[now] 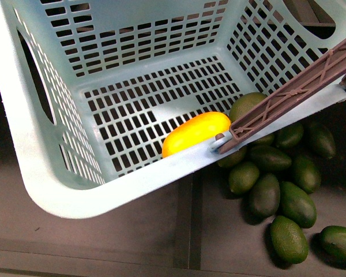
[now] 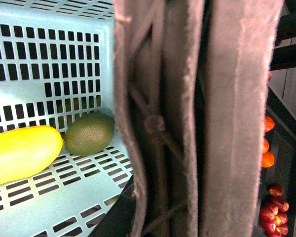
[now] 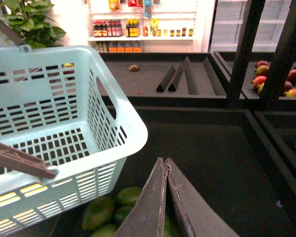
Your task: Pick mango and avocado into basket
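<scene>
Mango lies on its side in the basket, one end touching the avocado; right pincer is clenched, left pincer grasps the basket handle

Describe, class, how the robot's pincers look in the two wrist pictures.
The left pincer's fingers are mostly hidden behind the basket's broad, greyish-brown, ribbed handle, which fills much of its view. The right pincer shows two dark grey, smooth fingers tapering to a point. No cables or markings are visible.
</scene>
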